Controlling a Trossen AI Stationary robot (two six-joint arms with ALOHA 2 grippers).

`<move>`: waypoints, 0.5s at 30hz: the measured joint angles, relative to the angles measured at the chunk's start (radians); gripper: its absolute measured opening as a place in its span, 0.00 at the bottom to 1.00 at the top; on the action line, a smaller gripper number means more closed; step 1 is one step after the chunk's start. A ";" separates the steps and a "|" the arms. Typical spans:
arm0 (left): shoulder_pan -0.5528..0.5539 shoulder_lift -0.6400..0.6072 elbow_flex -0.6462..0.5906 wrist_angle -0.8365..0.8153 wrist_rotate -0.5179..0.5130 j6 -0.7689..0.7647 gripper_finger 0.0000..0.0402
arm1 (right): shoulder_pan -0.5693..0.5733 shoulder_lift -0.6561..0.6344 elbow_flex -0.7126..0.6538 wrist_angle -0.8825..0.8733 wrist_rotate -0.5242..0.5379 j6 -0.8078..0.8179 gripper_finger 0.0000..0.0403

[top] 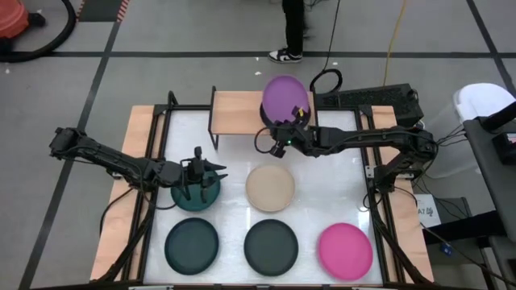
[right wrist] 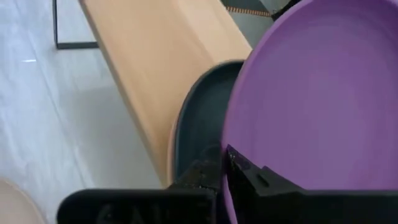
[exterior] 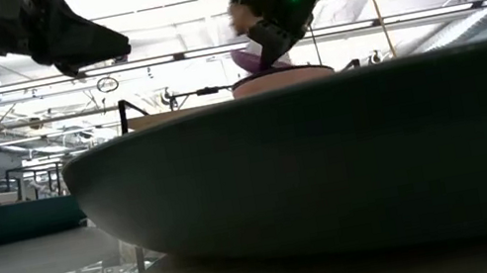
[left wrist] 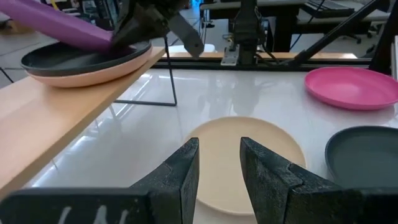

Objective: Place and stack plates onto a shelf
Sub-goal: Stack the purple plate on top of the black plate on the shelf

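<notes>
Front row nearest the table's front edge, relative to the beige plate (top: 270, 188): dark teal plate (top: 192, 245) front-left of it, dark grey plate (top: 272, 246) straight in front, magenta plate (top: 345, 250) front-right. All flat on the white table (top: 339, 193), apart from each other.

Middle: beige plate sits alone mid-table. Left of it is a teal plate (top: 196, 196), with the left gripper (top: 198, 182) hanging over it. Its fingers (left wrist: 181, 173) stand a narrow gap apart, holding nothing.

Far: shelf (top: 235, 107) stands behind the beige plate, at the table's back edge. On the shelf's right end, a dark grey plate (left wrist: 81, 58) lies nested on a beige-pink one (left wrist: 93, 76). Right gripper (top: 288, 129) is just behind the beige plate, at the shelf's front edge, clamped on the rim of the purple plate (top: 285, 98). Purple plate is tilted, near edge at the stack, rest raised above it. Can't tell if it touches the dark grey one.

Beyond the table: a person's legs and shoes (top: 287, 55) on the floor.
</notes>
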 joint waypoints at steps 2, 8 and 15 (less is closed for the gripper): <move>0.000 0.000 0.000 0.003 0.000 -0.001 0.30 | -0.002 0.000 -0.007 0.015 -0.002 0.000 0.02; 0.000 -0.001 0.000 0.002 0.000 -0.001 0.30 | 0.012 0.000 -0.008 0.028 -0.002 -0.001 0.09; 0.000 -0.001 0.000 0.022 0.000 0.003 0.30 | 0.053 -0.041 -0.010 0.015 -0.001 -0.009 0.21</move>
